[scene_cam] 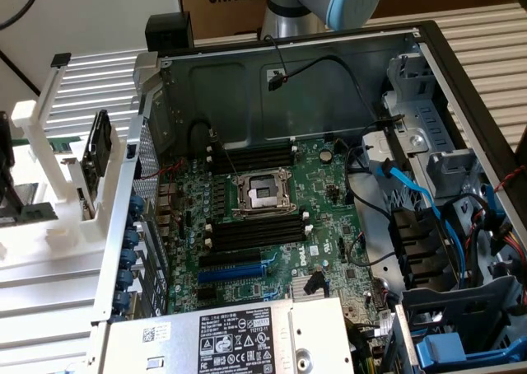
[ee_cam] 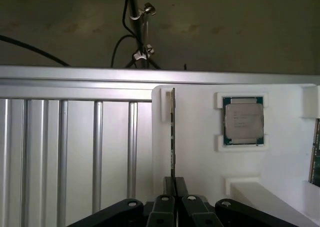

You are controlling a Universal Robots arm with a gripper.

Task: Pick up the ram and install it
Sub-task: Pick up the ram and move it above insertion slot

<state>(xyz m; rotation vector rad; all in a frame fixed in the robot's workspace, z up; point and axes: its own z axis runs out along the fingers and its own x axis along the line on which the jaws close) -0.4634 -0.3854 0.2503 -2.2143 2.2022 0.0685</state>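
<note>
Exterior view carton (scene_cam: pixel 224 13) — "UNIVERS", gripper (ee_cam: pixel 175 181) pinching ram (ee_cam: pixel 173 132)

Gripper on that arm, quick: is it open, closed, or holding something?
Gripper: closed on the end of the ram, a thin stick seen edge-on at the white holder.

Note that the ram (ee_cam: pixel 173 137) shows you only its edge, its near end hidden between the fingers (ee_cam: pixel 182 187) of the hand (ee_cam: pixel 175 179), whose body the picture edge cuts off.
</note>
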